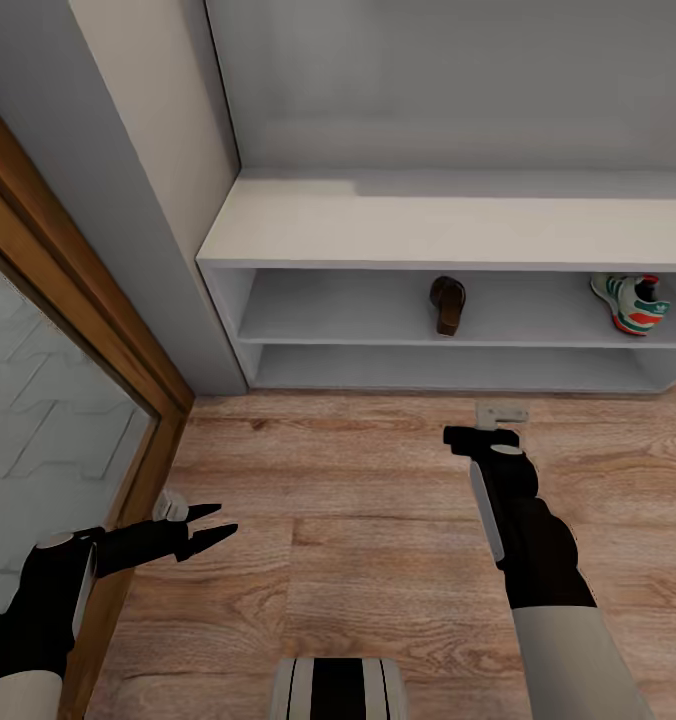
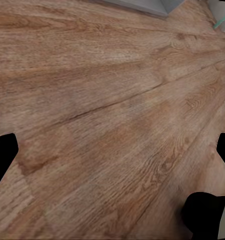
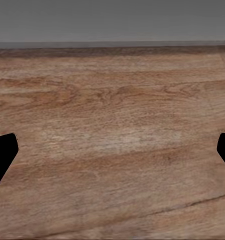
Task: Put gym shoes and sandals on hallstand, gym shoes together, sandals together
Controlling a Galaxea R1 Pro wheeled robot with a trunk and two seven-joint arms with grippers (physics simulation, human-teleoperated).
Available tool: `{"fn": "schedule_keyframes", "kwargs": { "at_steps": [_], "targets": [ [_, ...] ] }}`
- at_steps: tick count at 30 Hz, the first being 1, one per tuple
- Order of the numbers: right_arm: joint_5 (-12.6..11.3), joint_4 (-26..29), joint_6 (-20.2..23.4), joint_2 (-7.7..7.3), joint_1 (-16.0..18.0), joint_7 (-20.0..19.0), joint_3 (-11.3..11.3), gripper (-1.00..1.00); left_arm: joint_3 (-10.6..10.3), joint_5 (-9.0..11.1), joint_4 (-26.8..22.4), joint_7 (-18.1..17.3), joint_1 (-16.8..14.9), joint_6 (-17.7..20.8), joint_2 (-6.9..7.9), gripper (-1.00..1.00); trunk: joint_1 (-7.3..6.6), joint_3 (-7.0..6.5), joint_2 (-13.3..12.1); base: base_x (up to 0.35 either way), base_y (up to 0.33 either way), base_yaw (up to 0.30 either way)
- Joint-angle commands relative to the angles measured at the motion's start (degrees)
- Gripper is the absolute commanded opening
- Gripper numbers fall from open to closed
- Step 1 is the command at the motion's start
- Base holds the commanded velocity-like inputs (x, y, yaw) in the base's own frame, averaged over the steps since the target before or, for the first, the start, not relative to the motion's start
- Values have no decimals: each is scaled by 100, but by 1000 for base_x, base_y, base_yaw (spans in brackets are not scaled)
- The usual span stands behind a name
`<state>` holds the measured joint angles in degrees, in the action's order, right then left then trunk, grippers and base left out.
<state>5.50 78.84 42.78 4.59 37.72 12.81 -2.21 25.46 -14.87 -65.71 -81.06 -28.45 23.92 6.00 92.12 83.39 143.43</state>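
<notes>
Here the floor [image 1: 378,520] lay before the rack [image 1: 448,225]. On its upper shelf [image 1: 538,330] stood one sandal [image 1: 448,304] mid-shelf and one gym shoe [image 1: 631,302] well apart toward the right. Left gripper [image 1: 210,527] and right gripper [image 1: 481,437] hovered over the floor, jaws spread, holding nothing.

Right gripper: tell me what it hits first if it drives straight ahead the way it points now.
Probably the corridor floor. The right gripper, open and empty, aims low toward the hallstand, and its wrist view shows floor ahead of a grey base; depth is unclear.
</notes>
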Motion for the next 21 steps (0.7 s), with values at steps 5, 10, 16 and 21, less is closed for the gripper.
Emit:
{"fn": "schedule_keyframes", "kwargs": {
  "at_steps": [5, 10, 16, 21],
  "targets": [
    [36, -726, -676, 2, -54, -24, -7, 100, 11, -36, -3, -41, 16, 60, -3, 100, -5, 3, 2, -332, 0, 0],
    [23, -1683, -1725, -1, -62, -10, -12, 100, 11, -34, -3, -41, 23, 60, -3, 100, -5, 3, 2, -257, 0, 0],
    [25, -2184, -2470, -2, -146, -5, -15, 100, 11, -35, -3, -35, 23, 60, -3, 100, -5, 3, 2, -49, 0, 0],
    [29, -2291, -3348, -13, -406, 2, -23, 100, 11, -37, -3, -33, 23, 60, -3, 100, -5, 3, 2, -9, 0, 0]
  ]
}}
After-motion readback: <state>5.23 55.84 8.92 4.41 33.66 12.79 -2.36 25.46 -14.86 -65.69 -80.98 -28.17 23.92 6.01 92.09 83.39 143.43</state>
